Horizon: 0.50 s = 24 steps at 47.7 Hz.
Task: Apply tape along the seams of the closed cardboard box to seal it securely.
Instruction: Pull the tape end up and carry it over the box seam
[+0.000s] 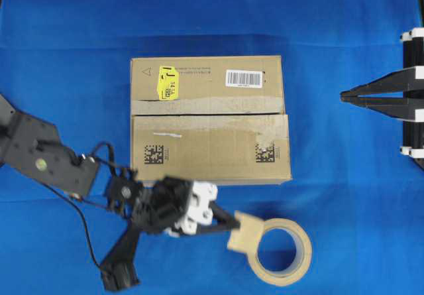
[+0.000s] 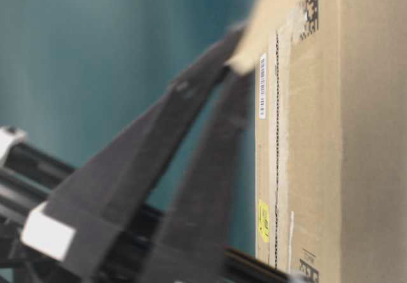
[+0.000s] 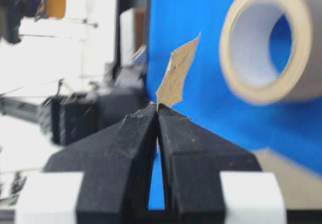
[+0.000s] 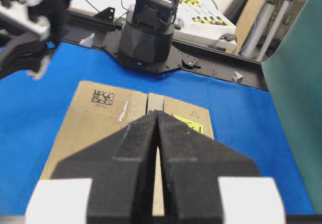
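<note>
The cardboard box lies closed in the middle of the blue cloth, with a yellow sticker and a barcode label on its far flap. Its seam is a dark slit bordered by pale old tape. In front of the box, my left gripper is shut on a small tan piece of tape, which sticks out past the fingertips. My right gripper hovers to the right of the box, shut and empty, pointing at it. In the right wrist view the closed tips line up with the seam.
A beige tape roll lies flat at the front, partly under the held tape piece. The left arm and its cables stretch across the front left. The opposite arm's base stands beyond the box.
</note>
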Available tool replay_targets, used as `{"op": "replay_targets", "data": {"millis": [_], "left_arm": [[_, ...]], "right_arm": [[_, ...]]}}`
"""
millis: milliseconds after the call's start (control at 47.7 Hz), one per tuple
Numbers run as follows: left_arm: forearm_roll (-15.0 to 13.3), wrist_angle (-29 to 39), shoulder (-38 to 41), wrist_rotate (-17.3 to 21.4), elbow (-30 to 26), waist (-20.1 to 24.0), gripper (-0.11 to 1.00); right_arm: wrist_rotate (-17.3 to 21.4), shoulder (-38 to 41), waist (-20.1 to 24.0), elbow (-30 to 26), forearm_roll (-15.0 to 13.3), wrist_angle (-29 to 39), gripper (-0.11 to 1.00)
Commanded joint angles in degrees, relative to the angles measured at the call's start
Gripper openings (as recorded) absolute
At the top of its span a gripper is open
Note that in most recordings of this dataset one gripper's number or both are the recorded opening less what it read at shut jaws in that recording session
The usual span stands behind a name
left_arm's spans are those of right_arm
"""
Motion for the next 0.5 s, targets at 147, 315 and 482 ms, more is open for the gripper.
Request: {"op": "replay_targets", "data": {"millis": [147, 315, 482], "left_arm": [[0.0, -0.4, -5.2, 3.9, 1.9, 7.6, 0.00], [0.1, 0.6, -5.9, 4.6, 2.8, 11.7, 0.00], [0.0, 4.7, -6.2, 4.4, 3.3, 15.3, 0.00]], "right_arm": [[0.1, 0.5, 0.0, -1.0, -0.1, -0.3, 0.00], [-0.2, 1.0, 0.0, -1.0, -0.1, -0.2, 0.00], [-0.3, 1.3, 0.1, -0.9, -0.1, -0.2, 0.00]]}}
